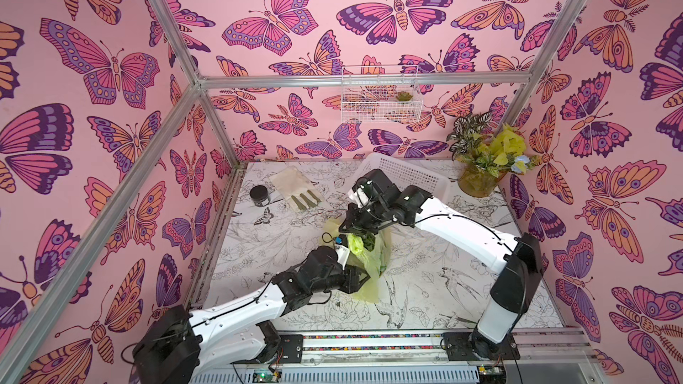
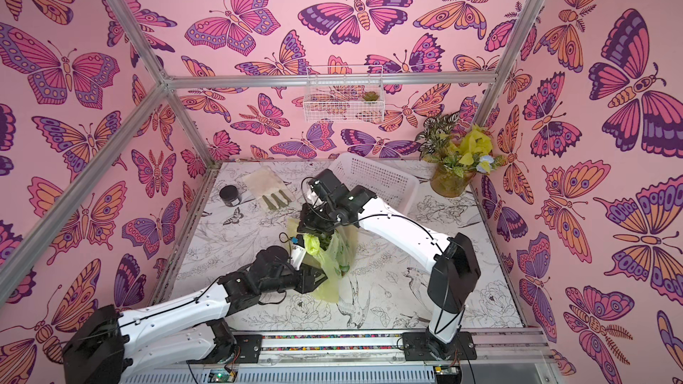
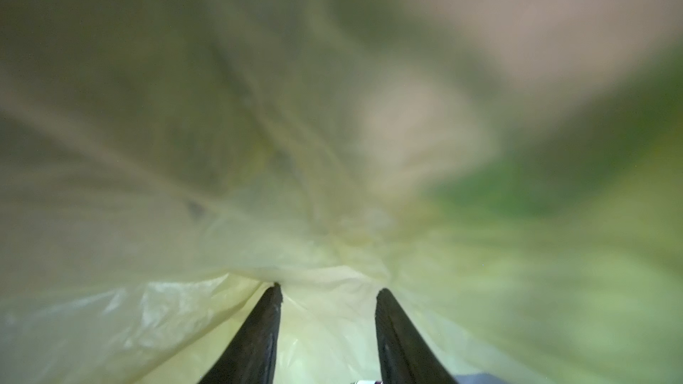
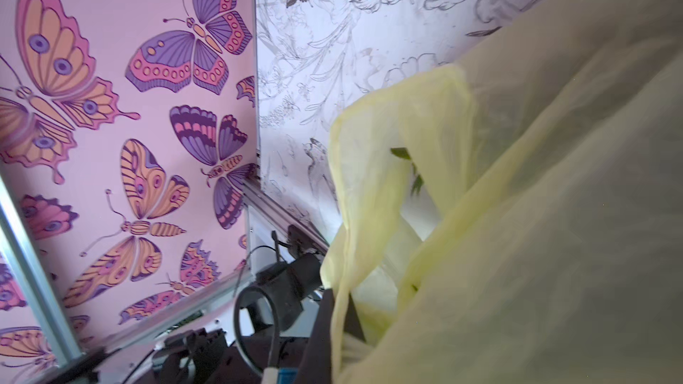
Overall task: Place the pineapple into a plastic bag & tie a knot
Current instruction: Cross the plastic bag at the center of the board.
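The plastic bag stands in the middle of the surface, right between my two grippers, and both top views show it. It is thin and yellow-green, and I can see through it a little. My right gripper reaches over from the far side and sits at the top of the bag. It is squeezed tight together, with a bit of the thin plastic pinched in it. In my right wrist view the bag is very close and fills one whole side. One handle loop hangs loose there and runs down to my right gripper. My left gripper pokes into the near side of the bag, lower down. In my left wrist view its two black fingers stand apart. The plastic lies over the tips and in the gap between them, so I cannot tell if they are squeezing anything. The rest of that view is a yellow and green blur. Behind the bag, at the back of the surface, sits a white basket. A potted plant stands in the back corner beside it. A small black jar and a pale glove lie at the other side, well apart from the bag.
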{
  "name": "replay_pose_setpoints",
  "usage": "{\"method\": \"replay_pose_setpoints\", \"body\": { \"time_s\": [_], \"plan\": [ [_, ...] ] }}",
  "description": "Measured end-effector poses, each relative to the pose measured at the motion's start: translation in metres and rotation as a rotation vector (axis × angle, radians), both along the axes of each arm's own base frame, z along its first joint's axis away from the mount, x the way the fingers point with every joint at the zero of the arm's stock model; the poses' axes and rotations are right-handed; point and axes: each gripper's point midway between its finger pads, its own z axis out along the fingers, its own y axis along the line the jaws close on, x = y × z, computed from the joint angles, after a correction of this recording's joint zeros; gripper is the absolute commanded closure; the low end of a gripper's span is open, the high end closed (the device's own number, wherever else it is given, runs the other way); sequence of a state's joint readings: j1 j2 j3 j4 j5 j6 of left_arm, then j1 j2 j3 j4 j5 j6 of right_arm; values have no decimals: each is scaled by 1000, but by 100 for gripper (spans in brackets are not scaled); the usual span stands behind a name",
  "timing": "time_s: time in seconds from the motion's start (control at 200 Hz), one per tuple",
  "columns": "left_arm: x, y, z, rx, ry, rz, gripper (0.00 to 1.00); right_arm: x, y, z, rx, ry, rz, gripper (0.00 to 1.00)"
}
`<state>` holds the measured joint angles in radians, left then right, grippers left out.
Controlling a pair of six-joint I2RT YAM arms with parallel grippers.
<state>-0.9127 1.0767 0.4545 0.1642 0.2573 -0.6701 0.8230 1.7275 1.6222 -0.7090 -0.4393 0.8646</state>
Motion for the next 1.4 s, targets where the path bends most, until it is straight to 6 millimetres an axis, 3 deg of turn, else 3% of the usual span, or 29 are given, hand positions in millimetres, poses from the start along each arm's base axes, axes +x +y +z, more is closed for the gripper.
{"method": "replay_pose_setpoints", "body": {
  "time_s": [0.145, 0.24, 0.376, 0.526, 0.681, 0.761, 0.851, 1.052, 1.182, 1.397],
  "plan": [
    [-12, -18, 19, -39, -124, -77, 59, -15, -39, -3, -67, -31, 59, 100],
    [-11, -13, 50, -97, -232, -72, 61, -25, -51, -9, -88, -34, 86, 100],
    [-13, 15, 107, -170, -405, -17, 61, -31, -56, -18, -101, -37, 112, 100],
    [11, 60, 135, -117, -494, 111, 57, -33, -58, -16, -81, -64, 115, 100],
    [53, 95, 116, 16, -463, 222, 48, -34, -55, -17, -38, -75, 106, 100],
    [72, 97, 103, 61, -410, 225, 46, -35, -52, -16, -5, -83, 107, 100],
    [84, 86, 89, 94, -352, 173, 43, -35, -48, -15, 35, -87, 108, 100],
    [76, 64, 69, 61, -310, 30, 47, -32, -41, -16, 102, -86, 66, 100],
    [64, 57, 64, 19, -297, -40, 54, -29, -39, -15, 152, -79, 20, 83],
    [51, 46, 47, 9, -260, -113, 88, -22, -32, -8, 222, -78, -29, 64]
  ]
}}
